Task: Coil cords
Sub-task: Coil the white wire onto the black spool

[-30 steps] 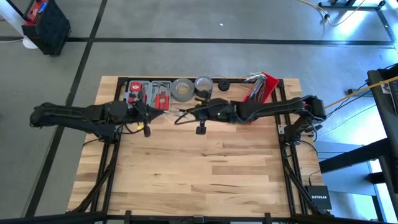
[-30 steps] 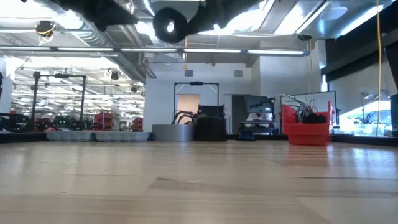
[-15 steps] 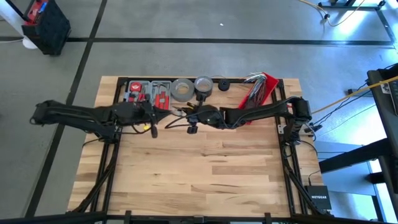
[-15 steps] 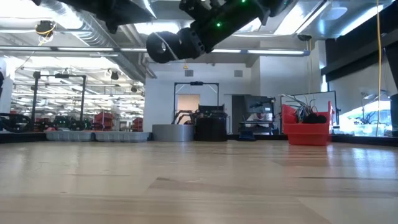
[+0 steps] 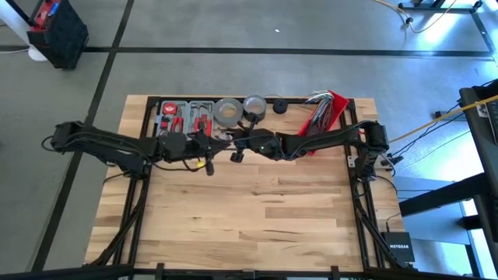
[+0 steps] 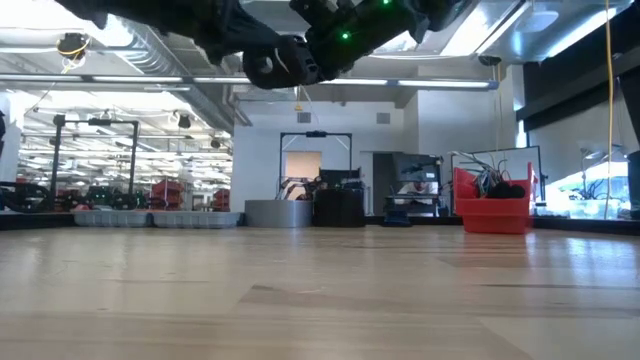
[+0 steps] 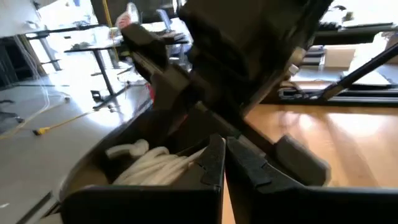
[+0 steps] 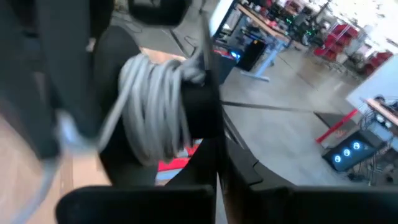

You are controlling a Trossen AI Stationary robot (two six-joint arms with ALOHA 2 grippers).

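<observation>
The two grippers are met in mid-air above the table (image 5: 233, 218), just in front of the grey tape roll (image 5: 227, 112) that lies in the row of things along the far edge. The left gripper (image 5: 208, 149) is reached in from the left and sits just left of and nearer than the tape roll; its jaws are seen closed in the left wrist view, the two dark fingers (image 7: 214, 163) pressed together with only a thin slit between them. A bundle of white cord (image 7: 152, 167) is seen in that view just beside those fingers, looped in several strands; whether it is pinched between the tips cannot be told. The right gripper (image 5: 237, 150) is reached in from the right and is held just right of the left one, almost touching it, in front of the tape roll. Its jaws are closed as well, and in the right wrist view the cord (image 8: 155, 106) is seen wound in several grey-white turns around a dark arm part close ahead of its fingers (image 8: 214, 180). In the low view both grippers are hung high above the bare wood, well clear of it, with the tape roll far behind them. A tool tray (image 5: 185, 117) lies left of the tape roll, a second, smaller roll (image 5: 254, 105) just right of it, and a red bin (image 5: 327, 110) of wires farther right.
</observation>
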